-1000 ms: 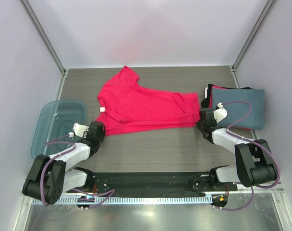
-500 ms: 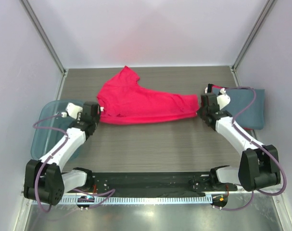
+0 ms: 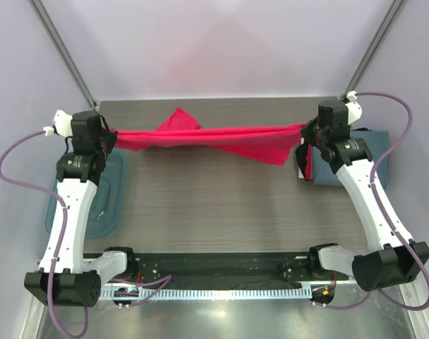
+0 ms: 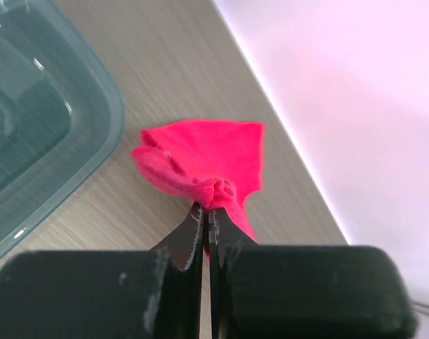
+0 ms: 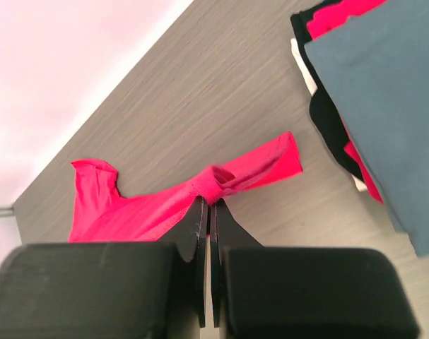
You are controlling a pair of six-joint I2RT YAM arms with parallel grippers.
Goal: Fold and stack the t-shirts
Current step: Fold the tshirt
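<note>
- Left gripper (image 3: 114, 137), right gripper (image 3: 304, 132): each pinches shut on one end of the pink-red t-shirt (image 3: 235, 138).
- Long axis: left to right between them.
- Folded stack (image 3: 380, 152) lies nearer the right arm.

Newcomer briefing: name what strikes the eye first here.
The pink-red t-shirt hangs stretched across the back, the left end effector and right end effector each shut on an end. At the right lies a folded stack topped by a blue-grey tee; at the left, a blue bin.
</note>
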